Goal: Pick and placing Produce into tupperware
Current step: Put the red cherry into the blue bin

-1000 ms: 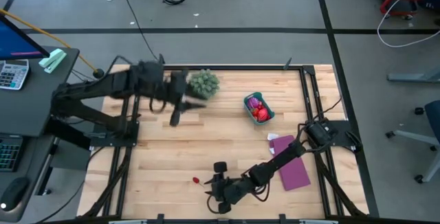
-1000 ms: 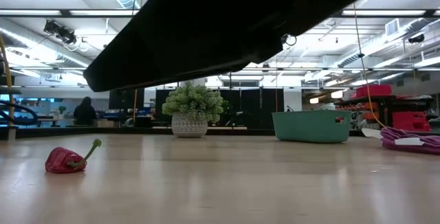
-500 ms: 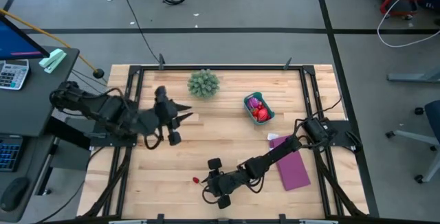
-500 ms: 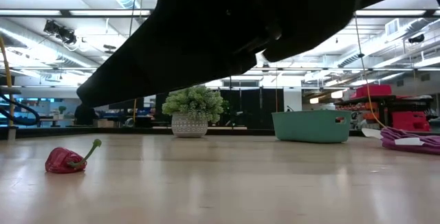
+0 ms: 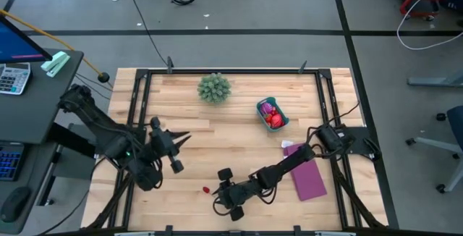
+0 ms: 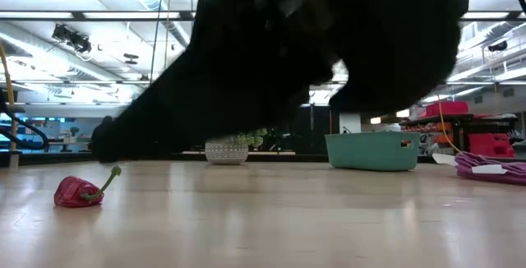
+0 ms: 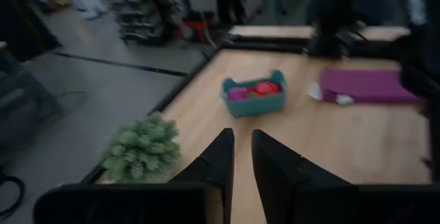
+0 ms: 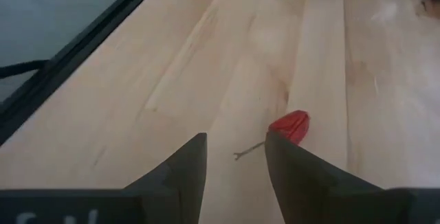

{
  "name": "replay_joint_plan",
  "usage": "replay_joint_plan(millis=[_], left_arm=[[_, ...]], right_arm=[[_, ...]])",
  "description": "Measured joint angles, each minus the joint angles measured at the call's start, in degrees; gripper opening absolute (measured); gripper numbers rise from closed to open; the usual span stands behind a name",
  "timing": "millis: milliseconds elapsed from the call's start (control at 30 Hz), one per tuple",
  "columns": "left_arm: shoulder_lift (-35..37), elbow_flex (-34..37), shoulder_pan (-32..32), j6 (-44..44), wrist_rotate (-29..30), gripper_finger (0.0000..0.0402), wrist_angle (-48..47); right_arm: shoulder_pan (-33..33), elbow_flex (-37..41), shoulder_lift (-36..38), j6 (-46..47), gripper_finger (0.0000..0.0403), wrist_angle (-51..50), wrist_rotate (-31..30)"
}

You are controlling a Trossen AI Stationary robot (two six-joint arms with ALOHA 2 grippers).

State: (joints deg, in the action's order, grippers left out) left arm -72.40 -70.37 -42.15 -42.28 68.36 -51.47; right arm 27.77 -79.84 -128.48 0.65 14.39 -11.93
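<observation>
A small red pepper (image 5: 205, 190) with a green stem lies on its side on the wood near the table's near edge, also seen in the low view (image 6: 78, 191). My right gripper (image 5: 217, 191) is open just right of it; in its wrist view (image 8: 235, 138) the pepper (image 8: 290, 124) lies a little ahead of one fingertip. The teal tupperware (image 5: 272, 114) stands right of centre and holds a purple-pink piece and a red piece. My left gripper (image 5: 184, 135) hovers at the left and holds nothing, its fingers (image 7: 240, 135) a narrow gap apart.
A spiky green ball in a pot (image 5: 214, 87) stands near the far edge. A flat purple sheet (image 5: 307, 174) lies under the right arm, with a white scrap beside it. A black frame (image 5: 137, 113) rims the table. Bare wood stretches between pepper and tupperware.
My left arm has drawn back from beside the spiky green ball toward the table's near-left. My right gripper has barely moved. The pepper has stayed put.
</observation>
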Motion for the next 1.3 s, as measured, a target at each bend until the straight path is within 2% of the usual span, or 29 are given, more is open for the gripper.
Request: replay_joint_plan(millis=[100, 300, 467, 667, 1067, 1200, 1300], left_arm=[[0.0, 1.3, -0.6, -2.7, 2.4, 0.0052, 0.1], [0.0, 1.6, -0.9, -3.6, 2.4, 0.0050, 0.3], [0.0, 1.6, -0.9, -3.6, 2.4, 0.0048, 0.2], [0.0, 1.6, -0.9, -3.5, 2.4, 0.0046, 0.2], [0.0, 1.6, -0.9, -3.6, 2.4, 0.0044, 0.2], [0.0, 1.6, -0.8, -3.6, 2.4, 0.0041, 0.2], [0.0, 1.6, -0.8, -3.6, 2.4, 0.0042, 0.2]], right_arm=[[-0.2, 0.0, -1.3, -0.7, 0.0158, 1.9, -0.6], [-0.6, 0.0, -3.0, -1.8, 0.0158, 1.8, -5.7], [-1.3, 0.0, -3.0, -2.0, 0.0158, 2.5, -5.9], [-1.3, 0.0, -3.0, -1.8, 0.0158, 3.6, -3.0], [-1.0, 0.0, -3.0, -1.7, 0.0158, 4.1, -2.8], [-1.0, 0.0, -3.0, -0.3, 0.0158, 6.1, 0.5], [-0.9, 0.0, -3.0, -0.5, 0.0158, 6.0, 0.6]])
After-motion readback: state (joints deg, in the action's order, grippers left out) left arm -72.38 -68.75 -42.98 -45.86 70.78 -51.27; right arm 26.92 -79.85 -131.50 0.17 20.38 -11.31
